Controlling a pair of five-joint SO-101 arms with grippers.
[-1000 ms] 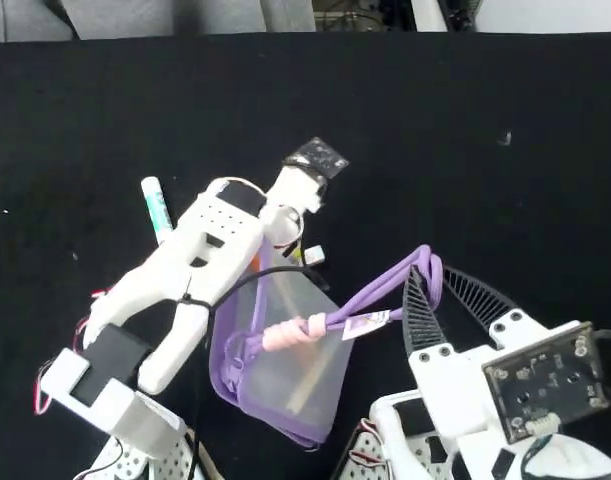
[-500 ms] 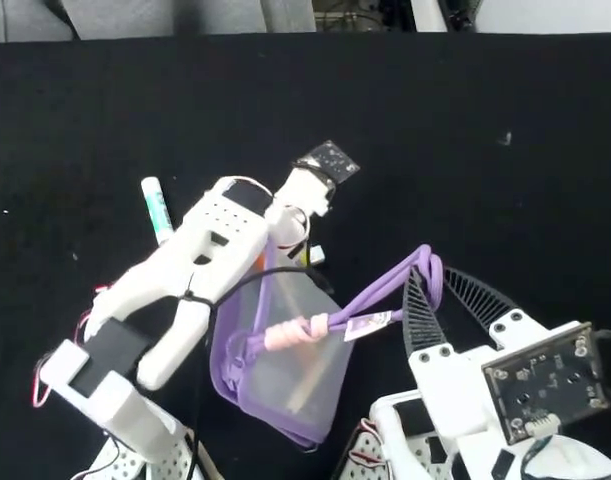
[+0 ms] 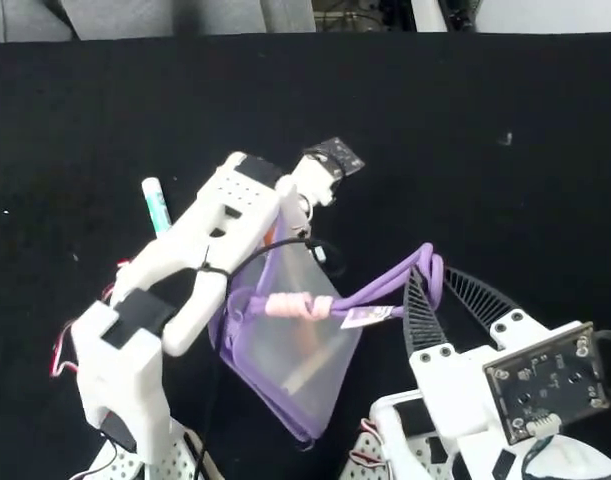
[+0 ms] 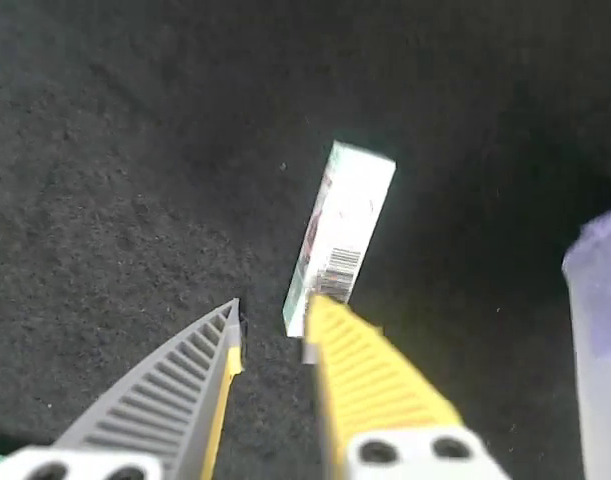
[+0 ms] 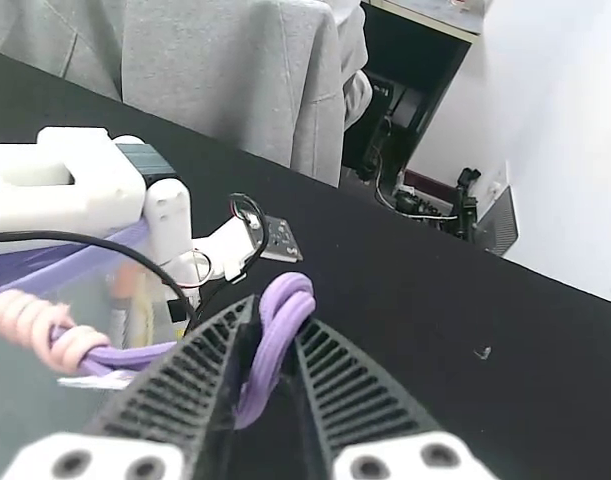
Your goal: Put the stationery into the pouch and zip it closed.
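A translucent purple pouch (image 3: 285, 345) lies between the two arms with a few pieces of stationery inside it. Its purple strap (image 3: 385, 290) runs to my right gripper (image 3: 425, 285), which is shut on the strap's loop (image 5: 282, 300). A pink coiled cord (image 3: 290, 305) is wound on the strap near the pouch. My left gripper (image 4: 272, 310) hangs open over the black table, its tips just short of a small white eraser (image 4: 340, 235), with the pouch's edge (image 4: 597, 300) to one side. A white and green marker (image 3: 157, 205) lies on the table beside the left arm.
The black table (image 3: 505, 130) is bare at the back and on the right. The left arm's white body (image 3: 215, 240) covers the pouch's upper corner. A grey garment (image 5: 215, 70) hangs behind the table's far edge.
The left arm has lowered and turned a little, now partly covering the eraser in the high view. The pouch has shifted slightly right. The right gripper has kept its hold.
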